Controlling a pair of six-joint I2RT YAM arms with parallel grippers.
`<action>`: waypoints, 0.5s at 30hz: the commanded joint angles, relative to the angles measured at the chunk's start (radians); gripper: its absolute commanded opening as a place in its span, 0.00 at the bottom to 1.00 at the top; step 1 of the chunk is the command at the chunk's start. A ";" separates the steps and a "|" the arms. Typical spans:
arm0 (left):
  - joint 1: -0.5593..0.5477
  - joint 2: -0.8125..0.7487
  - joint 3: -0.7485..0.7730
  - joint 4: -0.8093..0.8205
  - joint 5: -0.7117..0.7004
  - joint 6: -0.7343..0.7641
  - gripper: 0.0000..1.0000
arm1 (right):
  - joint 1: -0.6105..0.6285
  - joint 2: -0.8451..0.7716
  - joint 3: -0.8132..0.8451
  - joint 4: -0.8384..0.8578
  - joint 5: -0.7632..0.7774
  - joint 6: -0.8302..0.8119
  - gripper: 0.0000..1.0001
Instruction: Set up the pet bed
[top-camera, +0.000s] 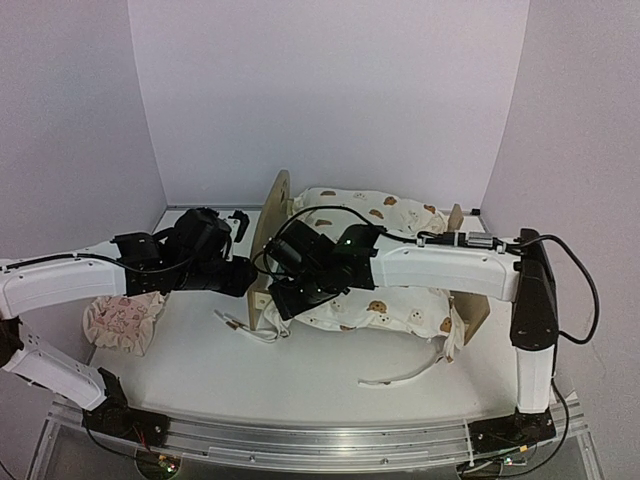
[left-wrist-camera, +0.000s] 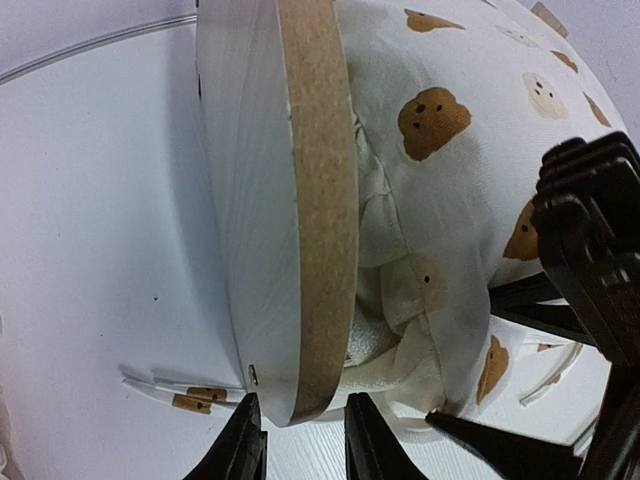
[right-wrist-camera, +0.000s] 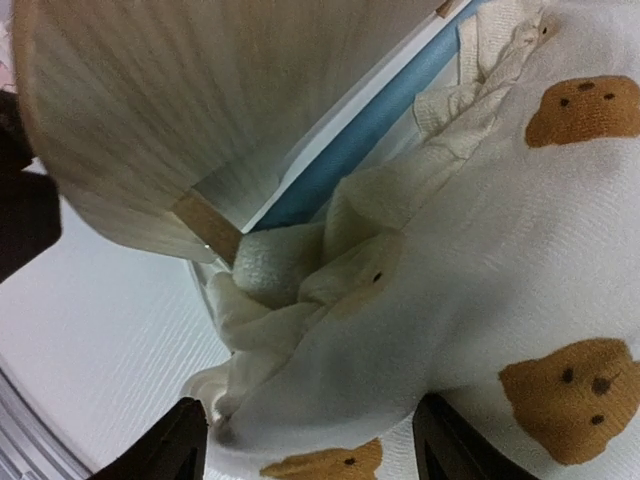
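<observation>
Headboard (left-wrist-camera: 320, 200) rim sits between left claw's part-open fingers — likely to steady the pet bed (top-camera: 274, 200), which stands mid-way across the worktop (top-camera: 330, 375) under the bear-print quilt (right-wrist-camera: 480, 250) — while right claw (right-wrist-camera: 318, 440) gapes open astride the quilt's bunched corner, seemingly to pull it straight.

Top camera high behind, looking down; both wrist cameras close, facing past own fingertips (left-wrist-camera: 243, 445), share pet bed headboard (left-wrist-camera: 318, 200), quilt (left-wrist-camera: 450, 190) ahead.
</observation>
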 joint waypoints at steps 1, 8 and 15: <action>-0.003 -0.028 -0.031 0.042 0.014 0.000 0.28 | -0.002 0.046 0.036 -0.005 0.081 0.043 0.66; -0.004 -0.033 -0.041 0.048 0.017 0.008 0.28 | -0.002 0.061 0.019 -0.003 0.138 0.025 0.33; -0.004 -0.061 -0.045 0.055 0.056 0.037 0.35 | -0.004 0.034 0.074 -0.002 0.132 -0.033 0.00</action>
